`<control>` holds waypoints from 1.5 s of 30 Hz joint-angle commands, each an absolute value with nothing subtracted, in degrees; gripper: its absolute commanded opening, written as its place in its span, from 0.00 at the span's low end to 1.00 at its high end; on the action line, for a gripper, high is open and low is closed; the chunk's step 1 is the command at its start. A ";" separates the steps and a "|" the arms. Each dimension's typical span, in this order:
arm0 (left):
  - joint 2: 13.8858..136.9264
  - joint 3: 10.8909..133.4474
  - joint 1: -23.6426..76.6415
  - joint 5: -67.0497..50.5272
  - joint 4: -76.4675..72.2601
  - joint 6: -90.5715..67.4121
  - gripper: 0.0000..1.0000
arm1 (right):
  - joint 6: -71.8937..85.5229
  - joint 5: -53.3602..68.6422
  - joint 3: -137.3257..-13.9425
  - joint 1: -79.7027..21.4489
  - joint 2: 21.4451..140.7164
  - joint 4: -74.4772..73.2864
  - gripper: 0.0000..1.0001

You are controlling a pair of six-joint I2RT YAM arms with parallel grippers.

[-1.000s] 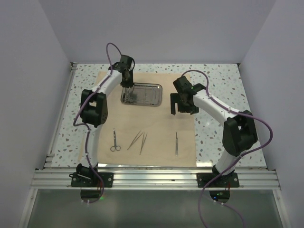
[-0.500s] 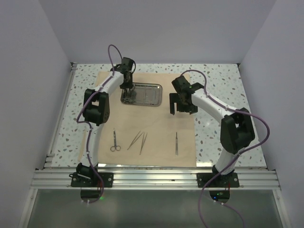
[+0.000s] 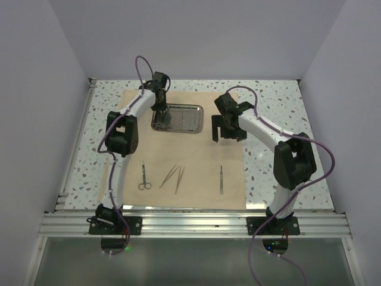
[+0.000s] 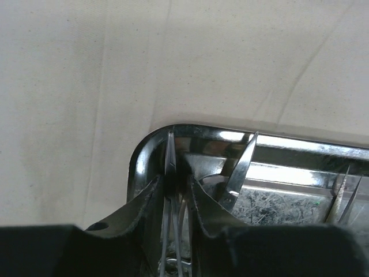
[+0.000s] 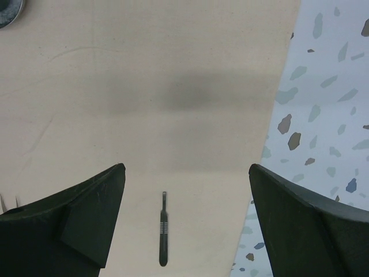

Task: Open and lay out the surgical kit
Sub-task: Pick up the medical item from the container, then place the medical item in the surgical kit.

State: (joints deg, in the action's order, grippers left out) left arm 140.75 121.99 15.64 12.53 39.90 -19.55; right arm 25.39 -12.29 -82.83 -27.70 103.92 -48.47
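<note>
Top view: a beige cloth [image 3: 196, 161] lies spread flat on a speckled desk [image 3: 280, 107]. A steel tray [image 3: 184, 122] sits on the cloth in the upper centre of the frame. The left fingers [image 3: 158, 111] reach down into the tray's left end. The right fingers [image 3: 215, 136] hang spread apart just right of the tray, above the cloth. Lower in the frame, in a row on the cloth and well apart from the tray, lie scissors [image 3: 144, 177] at left, two tweezers [image 3: 180, 180] in the middle, and a scalpel [image 3: 221, 180] at right. Left wrist view: the left fingers are drawn together, closing around a thin metal tool [image 4: 171, 154] in the tray's rounded corner at lower centre. More metal tools lie in the tray to the right, and cloth fills the upper frame. Right wrist view: the right fingers stand wide apart at the lower corners, holding nothing. The scalpel lies on the cloth between them, and bare desk shows at the right edge.
</note>
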 commanded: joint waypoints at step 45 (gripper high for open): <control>78.05 45.89 23.03 5.19 34.64 -31.81 0.22 | 33.57 0.79 -130.24 -30.05 134.98 -43.42 0.88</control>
